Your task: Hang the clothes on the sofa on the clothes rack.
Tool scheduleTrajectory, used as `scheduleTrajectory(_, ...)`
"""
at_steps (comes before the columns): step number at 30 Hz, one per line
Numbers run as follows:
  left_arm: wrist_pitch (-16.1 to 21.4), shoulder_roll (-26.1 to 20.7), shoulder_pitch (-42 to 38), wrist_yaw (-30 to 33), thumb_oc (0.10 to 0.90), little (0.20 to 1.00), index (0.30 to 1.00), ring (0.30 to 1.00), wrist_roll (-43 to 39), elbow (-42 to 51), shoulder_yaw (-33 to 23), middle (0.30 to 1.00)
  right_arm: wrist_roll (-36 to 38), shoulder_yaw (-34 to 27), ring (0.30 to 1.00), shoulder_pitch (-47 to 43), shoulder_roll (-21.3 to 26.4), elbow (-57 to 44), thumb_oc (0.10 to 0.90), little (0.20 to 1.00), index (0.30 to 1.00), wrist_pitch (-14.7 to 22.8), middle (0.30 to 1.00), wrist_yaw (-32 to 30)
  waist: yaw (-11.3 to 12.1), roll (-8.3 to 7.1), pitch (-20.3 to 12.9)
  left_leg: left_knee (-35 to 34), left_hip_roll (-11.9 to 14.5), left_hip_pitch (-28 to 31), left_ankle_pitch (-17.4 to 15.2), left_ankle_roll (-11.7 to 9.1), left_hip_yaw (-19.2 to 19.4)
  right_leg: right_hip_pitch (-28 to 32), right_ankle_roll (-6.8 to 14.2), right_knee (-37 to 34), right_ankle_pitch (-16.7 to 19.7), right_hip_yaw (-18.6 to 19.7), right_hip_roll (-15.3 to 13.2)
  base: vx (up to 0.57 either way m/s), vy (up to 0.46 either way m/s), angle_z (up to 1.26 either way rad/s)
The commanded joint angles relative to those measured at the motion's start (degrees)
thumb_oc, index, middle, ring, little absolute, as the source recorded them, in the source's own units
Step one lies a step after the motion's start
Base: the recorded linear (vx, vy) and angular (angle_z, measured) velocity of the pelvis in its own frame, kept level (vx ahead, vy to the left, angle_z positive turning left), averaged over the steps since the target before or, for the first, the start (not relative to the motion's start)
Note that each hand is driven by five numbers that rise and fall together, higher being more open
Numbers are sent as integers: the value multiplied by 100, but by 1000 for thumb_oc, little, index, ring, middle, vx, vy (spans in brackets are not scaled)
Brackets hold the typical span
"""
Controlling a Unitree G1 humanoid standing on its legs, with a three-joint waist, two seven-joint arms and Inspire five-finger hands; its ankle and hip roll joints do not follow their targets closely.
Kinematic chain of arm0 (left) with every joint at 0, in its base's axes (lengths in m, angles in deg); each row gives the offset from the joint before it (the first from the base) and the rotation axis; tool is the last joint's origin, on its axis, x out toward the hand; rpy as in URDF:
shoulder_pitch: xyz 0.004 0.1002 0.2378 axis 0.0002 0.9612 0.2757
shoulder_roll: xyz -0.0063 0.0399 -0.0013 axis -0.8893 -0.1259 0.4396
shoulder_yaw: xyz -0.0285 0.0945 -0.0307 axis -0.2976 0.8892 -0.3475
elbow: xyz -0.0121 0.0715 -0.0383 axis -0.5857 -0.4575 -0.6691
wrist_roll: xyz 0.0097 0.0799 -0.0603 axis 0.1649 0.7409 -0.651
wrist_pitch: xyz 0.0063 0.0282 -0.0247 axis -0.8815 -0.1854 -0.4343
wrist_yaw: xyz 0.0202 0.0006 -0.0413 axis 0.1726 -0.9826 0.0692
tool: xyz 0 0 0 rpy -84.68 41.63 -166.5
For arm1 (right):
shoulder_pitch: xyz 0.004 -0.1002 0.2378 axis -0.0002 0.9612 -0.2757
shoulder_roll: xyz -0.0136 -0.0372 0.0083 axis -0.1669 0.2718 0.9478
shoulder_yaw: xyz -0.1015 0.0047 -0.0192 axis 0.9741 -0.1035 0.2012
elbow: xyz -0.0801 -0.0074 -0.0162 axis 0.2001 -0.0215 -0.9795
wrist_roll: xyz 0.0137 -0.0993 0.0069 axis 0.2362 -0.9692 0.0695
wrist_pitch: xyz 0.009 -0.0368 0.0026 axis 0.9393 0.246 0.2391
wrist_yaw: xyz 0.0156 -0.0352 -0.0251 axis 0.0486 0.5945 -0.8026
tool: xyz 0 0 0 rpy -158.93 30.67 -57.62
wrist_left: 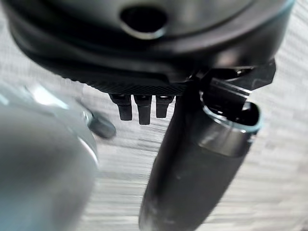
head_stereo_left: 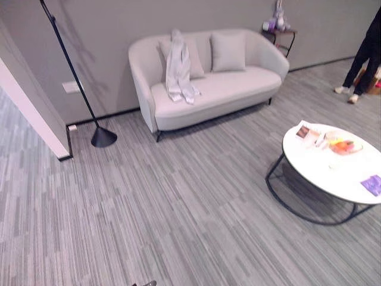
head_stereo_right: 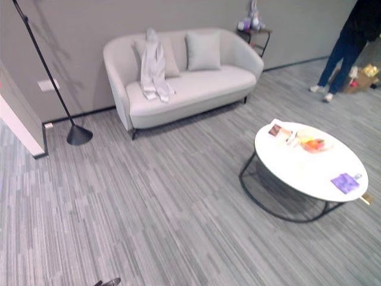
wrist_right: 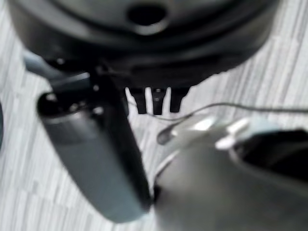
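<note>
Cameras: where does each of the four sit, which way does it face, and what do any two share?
Left eye view: on the head, looking down across the floor at the sofa with the pale garment draped on it.
Right eye view: same head, slightly offset; same sofa, plus the round table and a person.
Left wrist view: on the left arm, facing the floor past the left hand.
Right wrist view: on the right arm, facing the floor past the right hand.
Shared: both eye views show sofa, garment, table.

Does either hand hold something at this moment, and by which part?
Nothing is held. The left hand and right hand hang over bare floor; the garment lies on the sofa.
</note>
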Motion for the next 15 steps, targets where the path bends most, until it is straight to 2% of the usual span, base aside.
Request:
scheduleTrajectory(1, 183, -73, 137, -49, 800, 900, 900, 900, 475, -249, -18, 900, -294, 20, 900, 123, -43, 237, 800, 900, 900, 9, 900, 251, -95, 289, -90, -210, 105, 217, -204, 38, -166, -290, 793, 1529, 80, -511, -271, 128, 146, -10)
scheduleTrajectory(2, 172, -67, 179, -36, 800, 900, 900, 900, 546, -272, 29, 900, -279, 13, 900, 166, -73, 215, 800, 900, 900, 41, 900, 220, -99, 307, -59, -294, 101, 347, -250, 32, -128, -391, 826, 1536, 230, -752, -506, 117, 54, -5)
scheduleTrajectory(3, 172, -68, 181, -36, 800, 900, 900, 900, 547, -271, 30, 900, -279, 13, 900, 170, -75, 212, 800, 900, 900, 41, 900, 219, -109, 307, -53, -300, 102, 359, -247, 32, -139, -375, 827, 1533, 227, -764, -508, 252, -150, 11)
scheduleTrajectory(4, 183, -116, 194, -36, 800, 900, 900, 900, 713, -308, 57, 900, -319, 17, 900, 207, -86, 164, 800, 900, 900, 113, 900, 151, -91, 252, -84, -356, 153, 337, -323, -88, -95, -277, 579, 379, 107, -1049, -789, 215, -244, 5)
scheduleTrajectory(6, 191, -140, 148, -4, 800, 900, 900, 900, 812, -338, 76, 900, -351, 28, 900, 181, -112, 169, 800, 900, 900, 108, 900, 122, -112, 206, -63, -387, 219, 399, -431, -241, -125, -324, 621, -832, 481, -918, -926, 244, -252, 13)
scheduleTrajectory(7, 191, -142, 145, -3, 800, 900, 900, 900, 812, -339, 76, 900, -351, 27, 900, 178, -114, 170, 800, 900, 900, 108, 900, 122, -115, 199, -72, -387, 212, 381, -418, -238, -127, -321, 620, -875, 516, -923, -927, 188, -149, 4)
scheduleTrajectory(9, 240, -194, 63, 51, 800, 900, 900, 900, 850, -324, 67, 900, -379, 17, 900, 175, -156, 192, 800, 900, 900, 63, 900, 130, -151, 143, -58, -390, 278, 513, -571, -350, -199, -445, 757, -1566, 858, -706, -1134, 304, -211, -16)
scheduleTrajectory(10, 275, -183, -15, 41, 800, 900, 900, 900, 865, -290, 109, 900, -489, -12, 900, 216, -203, 236, 800, 900, 900, 20, 900, 173, -210, 142, -63, -390, 443, 726, -730, -468, -246, -643, 896, -1823, 1109, -581, -1397, 629, -394, -7)
scheduleTrajectory(11, 298, -170, -67, 33, 800, 900, 900, 900, 904, -263, 186, 900, -571, -57, 900, 271, -232, 335, 800, 900, 900, -33, 900, 213, -255, 71, -111, -390, 498, 940, -906, -561, -306, -621, 951, -1906, 1248, -578, -1483, 688, -424, 5)
scheduleTrajectory(12, 316, -167, -50, 49, 800, 900, 900, 900, 920, -293, 183, 900, -600, -63, 900, 307, -247, 390, 800, 900, 900, -37, 900, 214, -271, -6, -145, -390, 503, 1043, -972, -607, -349, -511, 982, -1882, 1352, -616, -1472, 679, -444, 14)
scheduleTrajectory(13, 325, -133, -52, 46, 800, 900, 900, 900, 928, -273, 209, 900, -634, -74, 900, 283, -198, 480, 800, 900, 900, -31, 900, 220, -350, 10, -271, -390, 749, 1136, -990, -723, -389, -408, 994, -1855, 1373, -649, -1343, 519, -422, 27)
scheduleTrajectory(14, 358, -113, -62, 89, 800, 900, 900, 900, 875, -275, 228, 900, -597, -87, 900, 266, -147, 511, 800, 900, 900, 14, 900, 179, -378, 89, -347, -390, 1014, 1172, -861, -839, -418, -369, 929, -1837, 1315, -601, -1117, 452, -440, 38)
scheduleTrajectory(15, 367, -83, -84, 87, 800, 900, 900, 900, 785, -236, 257, 900, -607, -43, 900, 235, -97, 488, 800, 900, 900, 27, 900, 158, -396, 125, -414, -390, 1182, 1119, -569, -937, -464, -367, 872, -1814, 1250, -590, -971, 228, -275, 55)
